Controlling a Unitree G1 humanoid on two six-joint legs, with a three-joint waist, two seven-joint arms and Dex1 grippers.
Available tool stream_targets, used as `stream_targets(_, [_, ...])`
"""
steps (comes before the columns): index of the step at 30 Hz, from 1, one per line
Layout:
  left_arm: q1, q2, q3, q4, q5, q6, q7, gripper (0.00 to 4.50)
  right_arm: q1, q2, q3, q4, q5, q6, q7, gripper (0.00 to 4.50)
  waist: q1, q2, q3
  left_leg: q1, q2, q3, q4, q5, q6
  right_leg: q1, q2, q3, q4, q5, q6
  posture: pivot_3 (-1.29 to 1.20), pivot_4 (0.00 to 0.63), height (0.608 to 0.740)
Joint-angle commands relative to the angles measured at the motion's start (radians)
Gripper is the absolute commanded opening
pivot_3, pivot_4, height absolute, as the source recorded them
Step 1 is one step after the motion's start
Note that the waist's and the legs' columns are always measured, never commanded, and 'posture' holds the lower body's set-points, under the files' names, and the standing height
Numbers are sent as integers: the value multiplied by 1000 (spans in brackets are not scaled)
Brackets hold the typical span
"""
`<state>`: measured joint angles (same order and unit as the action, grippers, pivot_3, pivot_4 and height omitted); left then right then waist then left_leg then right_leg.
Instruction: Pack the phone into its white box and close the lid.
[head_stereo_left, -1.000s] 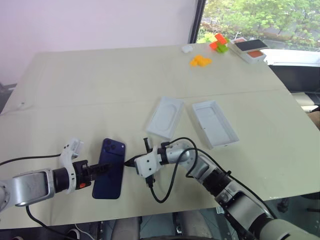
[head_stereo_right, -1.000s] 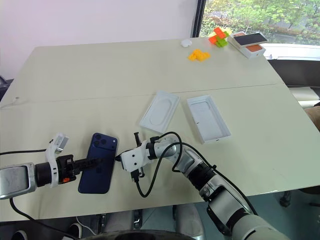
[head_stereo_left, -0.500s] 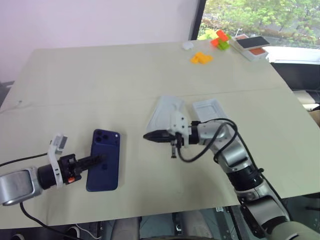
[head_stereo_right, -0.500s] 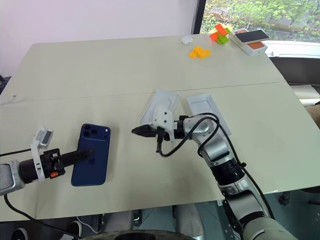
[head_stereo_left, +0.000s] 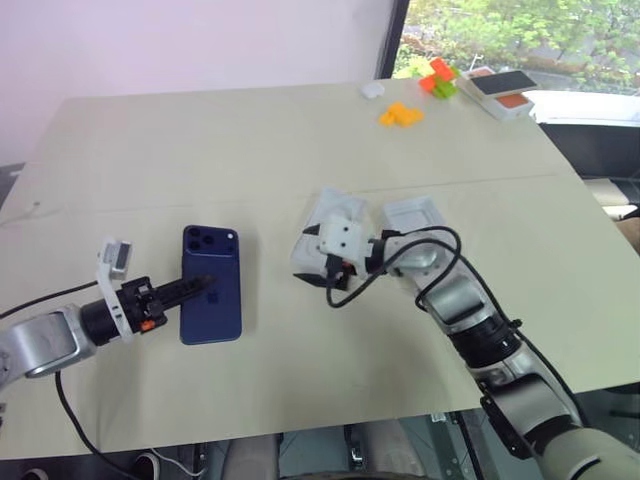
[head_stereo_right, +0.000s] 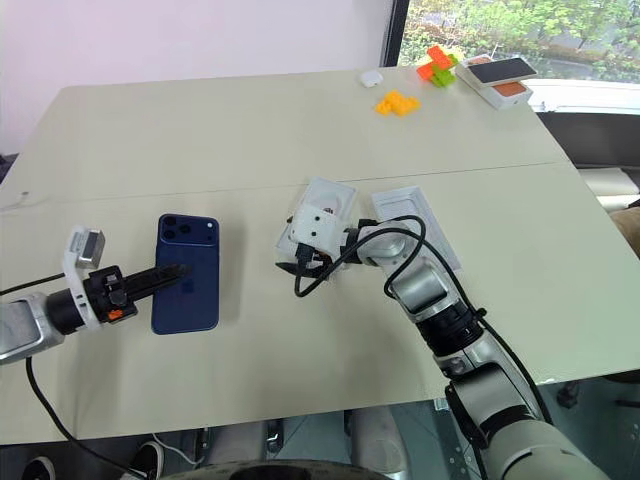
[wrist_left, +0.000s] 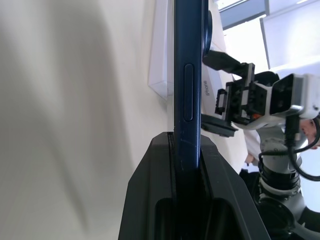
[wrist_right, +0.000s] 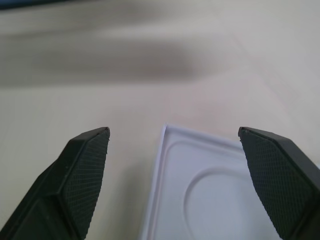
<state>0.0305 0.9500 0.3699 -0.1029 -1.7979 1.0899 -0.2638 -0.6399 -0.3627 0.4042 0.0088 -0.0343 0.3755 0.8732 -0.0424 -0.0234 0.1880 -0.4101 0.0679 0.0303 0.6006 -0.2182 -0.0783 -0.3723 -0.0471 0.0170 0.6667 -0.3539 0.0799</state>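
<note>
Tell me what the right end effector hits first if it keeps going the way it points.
Probably the lid: the right end effector stands open, with the lid's near corner and moulded recess straight ahead between its fingers. How much of a gap is left is unclear.

The phone (head_stereo_left: 211, 285) was glossy navy blue, the white box (head_stereo_left: 326, 231) plain white, the table (head_stereo_left: 200, 150) pale beige.

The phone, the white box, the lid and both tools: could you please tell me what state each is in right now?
phone: clamped edge-on in the left tool.
white box: open, empty, on the table.
lid: off, inside up, beside the box.
left tool: shut on the phone.
right tool: open, at the lid's near end.
</note>
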Motion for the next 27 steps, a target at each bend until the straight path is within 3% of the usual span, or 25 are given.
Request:
stream_targets(1, [-17, -5, 34, -15, -9, 7, -14, 0, -42, -14, 28, -57, -12, 83, 37, 4387, 0, 0, 0, 0, 0, 0, 1, 0, 0, 0, 0, 0, 0, 0, 0, 0, 150, 740])
stream_targets(11, [-7, -49, 31, -50, -7, -7, 37, 0, -67, -30, 52, -105, -18, 334, 47, 4387, -1, 0, 0, 0, 0, -1, 7, -2, 3, 1, 0, 0, 6, 0, 0, 0, 150, 740])
stream_targets(17, [-23, -68, 25, -58, -4, -14, 73, 0, -84, -22, 67, -72, -24, 386, 40, 4387, 0, 0, 0, 0, 0, -1, 12, -2, 3, 1, 0, 0, 12, 0, 0, 0, 150, 740])
stream_targets(20, [-30, -74, 23, -64, -13, -18, 95, 0, -98, -8, 73, -36, -31, 388, 27, 3561, -1, 0, 0, 0, 0, -2, 13, -2, 3, 0, 0, 0, 14, 0, 0, 0, 150, 740])
stream_targets(24, [-28, -82, 23, -76, -23, -22, 114, 0, -102, -8, 91, -11, -51, 351, 16, 1550, 0, -1, 0, 0, 0, -2, 13, -2, 3, 0, 0, 0, 15, 0, 0, 0, 150, 740])
stream_targets(27, [-25, -84, 26, -82, -22, -21, 122, 0, -110, 9, 82, 7, -48, 348, -4, 1550, -1, -1, -1, 0, 0, -2, 13, -2, 3, 0, 1, 0, 15, 0, 0, 0, 150, 740])
